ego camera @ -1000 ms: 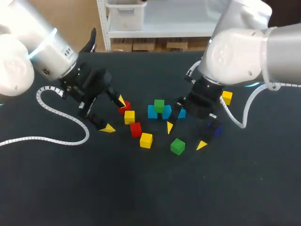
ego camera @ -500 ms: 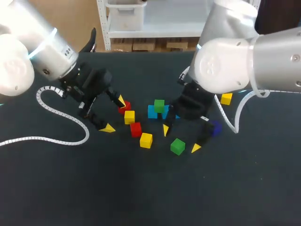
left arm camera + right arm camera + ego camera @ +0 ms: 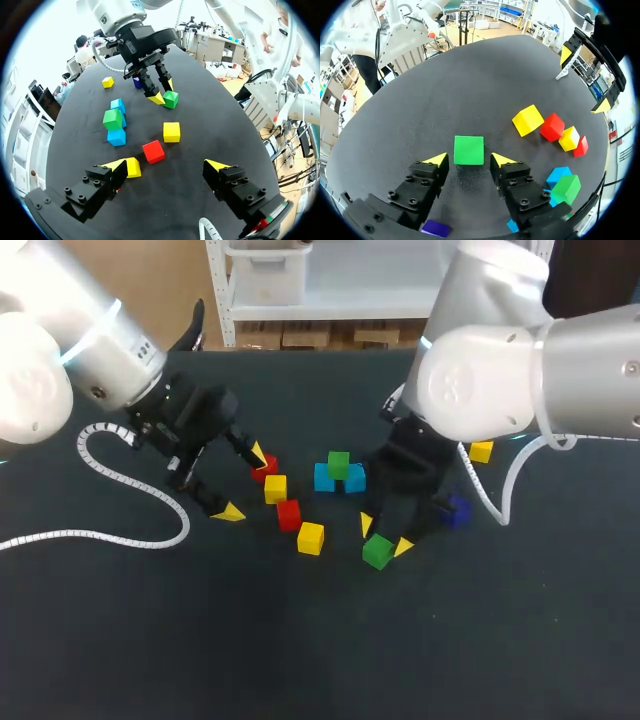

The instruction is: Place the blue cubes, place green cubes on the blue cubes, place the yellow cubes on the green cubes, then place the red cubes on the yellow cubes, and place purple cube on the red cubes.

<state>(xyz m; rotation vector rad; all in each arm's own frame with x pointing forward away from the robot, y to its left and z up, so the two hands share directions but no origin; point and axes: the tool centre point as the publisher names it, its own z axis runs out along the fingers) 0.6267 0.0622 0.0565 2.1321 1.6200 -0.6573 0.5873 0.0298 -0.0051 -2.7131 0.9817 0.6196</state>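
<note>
My right gripper [image 3: 384, 536] is down at a loose green cube [image 3: 377, 552], near the table's middle. In the right wrist view this green cube [image 3: 468, 150] lies between the yellow tips of the right gripper [image 3: 469, 160], with a thin gap on each side. Behind it, two blue cubes [image 3: 324, 477] stand side by side with another green cube [image 3: 338, 464] on top. Two red cubes [image 3: 289, 514] and two yellow cubes [image 3: 310, 538] lie left of them. A purple cube [image 3: 457, 510] sits beside my right arm. My left gripper [image 3: 245, 483] is open, with a red cube [image 3: 265, 468] at its far tip.
A third yellow cube [image 3: 482, 451] lies at the right, behind my right arm. A white coiled cable [image 3: 130, 490] trails over the table's left side. The dark tabletop [image 3: 320, 640] stretches toward the front edge.
My right gripper has moved down a little at the loose green cube, and its fingers have drawn in around it. The left arm has not moved.
</note>
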